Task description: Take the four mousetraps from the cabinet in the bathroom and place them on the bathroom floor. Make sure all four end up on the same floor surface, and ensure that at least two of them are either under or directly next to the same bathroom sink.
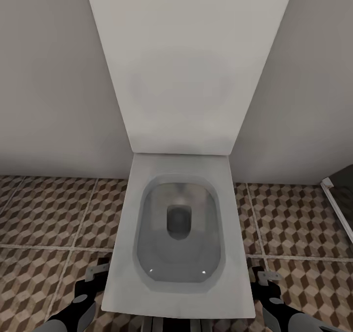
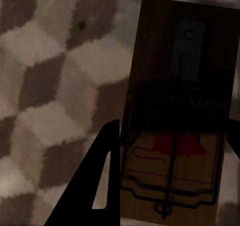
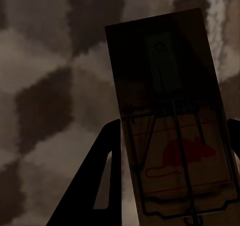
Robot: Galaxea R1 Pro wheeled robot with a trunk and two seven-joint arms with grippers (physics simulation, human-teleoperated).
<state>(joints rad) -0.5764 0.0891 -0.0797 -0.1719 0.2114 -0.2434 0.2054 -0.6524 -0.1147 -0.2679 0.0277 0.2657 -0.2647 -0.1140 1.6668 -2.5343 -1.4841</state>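
Mousetraps, two of them, flat rectangular boards of brown wood with dark wire bars, a grey metal plate and a red mouse print. One mousetrap clamped in the left tool, between its black, wedge-shaped fingers, hanging above the bathroom floor. Other mousetrap clamped the same way in the right tool, black finger pressed at the board's long edge, tiled floor blurred behind it.

Seen from the head: white toilet, smooth and glossy, squared bowl with rounded corners, grey water at the drain, lid raised flat against the plain pale wall. Floor of large square tiles, brown-and-beige cube pattern, pale grout lines. Left tool low beside the bowl's left edge, right tool beside its right edge, both grey and black, boards not to be made out there.
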